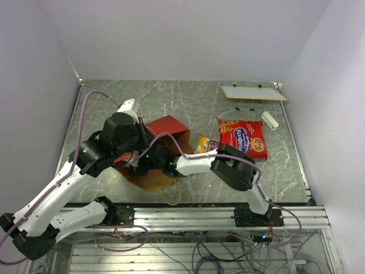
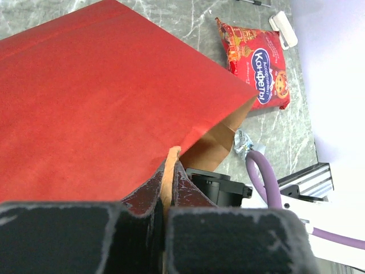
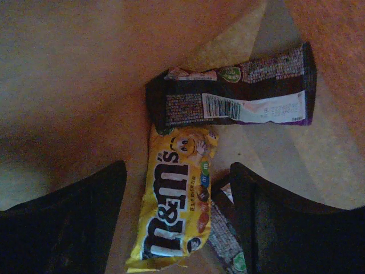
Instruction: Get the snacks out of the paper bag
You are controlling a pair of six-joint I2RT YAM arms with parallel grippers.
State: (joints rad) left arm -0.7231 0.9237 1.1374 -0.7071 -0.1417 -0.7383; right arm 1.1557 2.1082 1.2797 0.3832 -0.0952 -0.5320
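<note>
The paper bag (image 1: 167, 128) lies on its side, red outside, brown inside, its mouth towards the arms. My left gripper (image 1: 138, 155) is shut on the bag's upper handle, at the mouth edge (image 2: 170, 162), and holds it up. My right gripper (image 1: 155, 164) is inside the bag, open. In the right wrist view its fingers (image 3: 85, 217) stand either side of a yellow M&M's packet (image 3: 179, 205), not touching it. A dark packet (image 3: 234, 94) lies beyond it, and another (image 3: 223, 240) is partly under the right finger. Outside lie a big red packet (image 1: 243, 137), a yellow-orange packet (image 1: 202, 142) and a silvery wrapper (image 2: 242, 142).
A small white cylinder (image 1: 270, 120) lies right of the red packet. A flat white board (image 1: 252, 92) sits at the back right. A tan loop handle (image 1: 171, 197) trails from the bag towards the front rail. Grey walls close the table's sides.
</note>
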